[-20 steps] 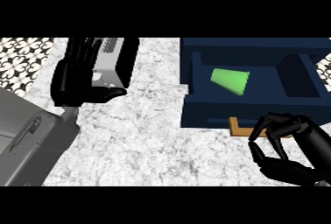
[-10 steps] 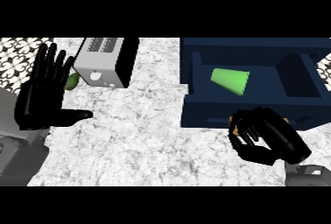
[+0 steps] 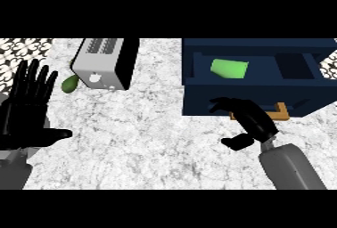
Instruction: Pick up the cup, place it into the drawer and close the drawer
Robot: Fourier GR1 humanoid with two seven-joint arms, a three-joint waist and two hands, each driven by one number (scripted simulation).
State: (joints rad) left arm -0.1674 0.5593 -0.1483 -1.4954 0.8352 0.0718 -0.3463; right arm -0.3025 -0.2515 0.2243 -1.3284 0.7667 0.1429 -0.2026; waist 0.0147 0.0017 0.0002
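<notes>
The right hand (image 3: 248,119) comes in from the lower edge on its grey forearm (image 3: 289,168), fingers (image 3: 223,105) curled and holding nothing, thumb stuck out to the side. The fingertips lie against the front of the dark blue drawer (image 3: 197,100), just beside its orange handle (image 3: 281,112), which shows past the knuckles. Whether they actually touch the front panel cannot be told.

The left hand (image 3: 26,116) rests open near the left edge, fingers straight, spread and pointing up, thumb out toward the middle of the white marble worktop (image 3: 145,133).

Beyond the right fingers, the drawer stands open, and the green cup (image 3: 229,69) lies on its side in the left compartment, well apart from both hands.

Beyond the left fingers and a little to their right, a small green fruit (image 3: 70,83) lies beside a silver toaster (image 3: 102,69), touching or almost touching its side.
</notes>
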